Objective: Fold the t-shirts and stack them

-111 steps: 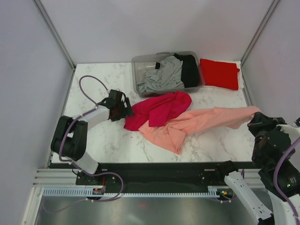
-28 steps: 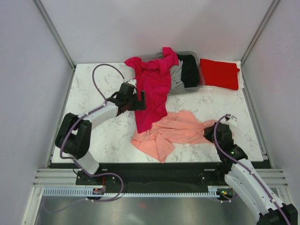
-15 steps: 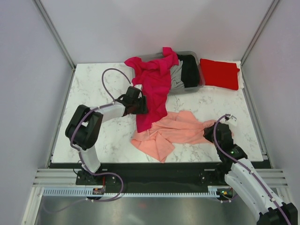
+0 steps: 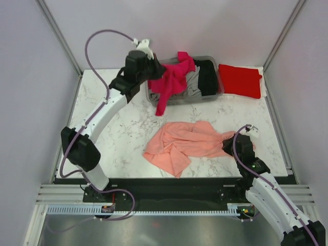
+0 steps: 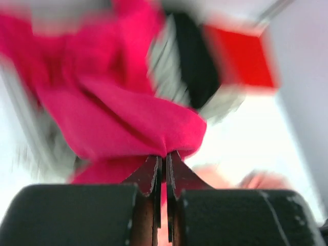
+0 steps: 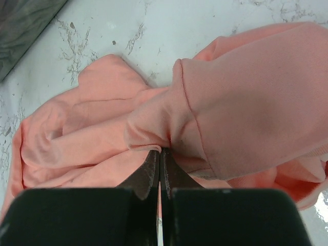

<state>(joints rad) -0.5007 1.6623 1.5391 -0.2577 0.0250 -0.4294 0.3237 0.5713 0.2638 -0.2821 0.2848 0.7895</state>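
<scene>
Over the bin (image 4: 205,97), left claw (image 5: 164,156) clamps blurred magenta shirt (image 5: 128,118); right claw (image 6: 160,154) clamps salmon shirt (image 6: 246,92).

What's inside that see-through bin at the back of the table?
A grey cloth and a black cloth lie in the bin. A magenta shirt, pinched by the left gripper, drapes over its left side and hides whatever lies underneath there.

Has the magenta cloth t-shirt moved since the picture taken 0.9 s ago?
Yes. The magenta cloth t-shirt went toward the far side and now hangs over the clear grey plastic bin, held by the left gripper.
</scene>
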